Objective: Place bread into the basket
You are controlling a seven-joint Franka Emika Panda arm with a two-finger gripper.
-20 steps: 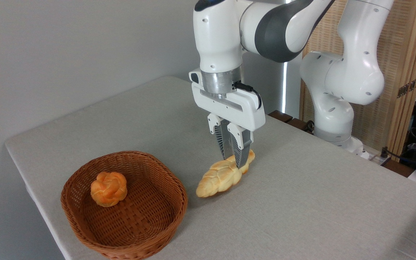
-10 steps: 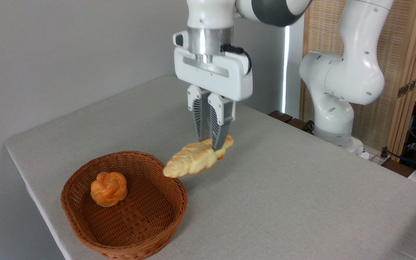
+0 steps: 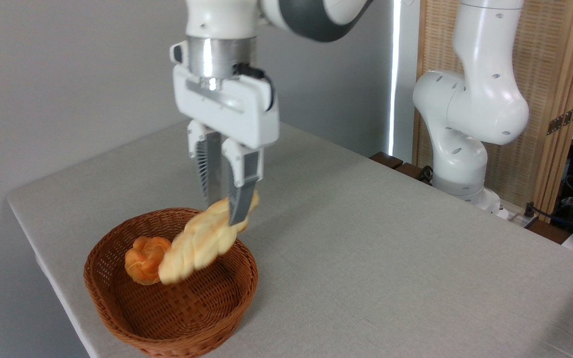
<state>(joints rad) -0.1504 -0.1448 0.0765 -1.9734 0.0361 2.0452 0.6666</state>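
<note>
Your tool (image 3: 227, 211), opening at the braided loaf's (image 3: 202, 243) upper end, is letting it go above the wicker basket (image 3: 117, 318), its long axis slanting down toward the knotted bun (image 3: 140, 258).

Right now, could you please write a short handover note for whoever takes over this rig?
Gripper: opening on the bread, letting go of it near its upper right end; the free end droops to the lower left.
Bread: in the air above the basket, overlapping the orange bun in this view.
Basket: on the table near its left front corner, with the bun inside.
Done: bread picked up and carried over the basket.
Left: finish releasing, withdraw.
</note>
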